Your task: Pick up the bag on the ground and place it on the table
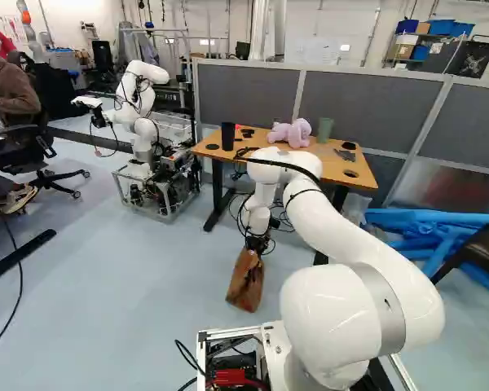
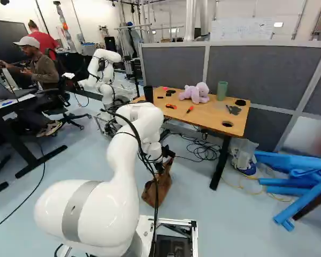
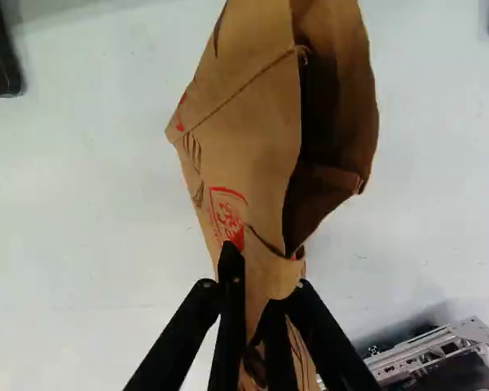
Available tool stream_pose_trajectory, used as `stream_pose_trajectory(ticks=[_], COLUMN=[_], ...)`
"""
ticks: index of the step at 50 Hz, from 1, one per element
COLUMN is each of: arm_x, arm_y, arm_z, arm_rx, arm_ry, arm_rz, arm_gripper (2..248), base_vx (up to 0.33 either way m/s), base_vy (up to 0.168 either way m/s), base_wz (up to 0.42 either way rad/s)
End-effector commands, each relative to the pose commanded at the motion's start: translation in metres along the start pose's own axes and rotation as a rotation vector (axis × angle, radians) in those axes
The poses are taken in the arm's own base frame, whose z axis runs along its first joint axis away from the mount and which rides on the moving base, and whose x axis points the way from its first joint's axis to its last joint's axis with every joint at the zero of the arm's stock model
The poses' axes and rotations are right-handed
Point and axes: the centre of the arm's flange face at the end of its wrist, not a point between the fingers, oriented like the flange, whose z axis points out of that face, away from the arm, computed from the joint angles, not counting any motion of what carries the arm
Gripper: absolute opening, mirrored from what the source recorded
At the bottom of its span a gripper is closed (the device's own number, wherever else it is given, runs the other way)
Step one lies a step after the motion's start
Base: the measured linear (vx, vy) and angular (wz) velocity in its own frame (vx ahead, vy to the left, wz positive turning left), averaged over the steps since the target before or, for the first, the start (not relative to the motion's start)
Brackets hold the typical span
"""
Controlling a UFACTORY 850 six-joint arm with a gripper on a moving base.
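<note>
Currently, end effector [image 1: 257, 245] clamped on brown paper bag [image 3: 253, 138]; red printed emblem [image 3: 226, 215] on its side.

Table [image 2: 206, 113] ahead, partition [image 2: 267, 69] behind it. On table, L to R: cup [image 1: 228, 136], plush toy [image 2: 195, 94], tumbler [image 2: 222, 91]. Bag [image 1: 246, 281] in hand [image 1: 252, 251], this side of table. Another robot [image 1: 140, 94] L of table; tubes [image 2: 299, 174] on floor, R. Plastic bag [image 2: 242, 150] btwn table & tubes.
</note>
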Motion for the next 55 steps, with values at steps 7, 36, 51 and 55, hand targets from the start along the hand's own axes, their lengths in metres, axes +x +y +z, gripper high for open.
stream_pose_trajectory(ticks=[7, 36, 51, 55], arm_x=[0.0, 0.001, 0.001, 0.001], arm_y=[0.0, -0.001, -0.001, -0.001], arm_z=[0.0, -0.019, -0.042, -0.048], arm_rx=[0.0, 0.0, -0.001, -0.001], arm_ry=[0.0, -0.002, -0.012, -0.013], arm_rz=[0.0, 0.0, 0.0, 0.0], arm_gripper=[25, 25, 25, 25], base_vx=[0.0, 0.0, 0.0, 0.0], base_vy=[0.0, 0.0, 0.0, 0.0], base_wz=[0.0, 0.0, 0.0, 0.0])
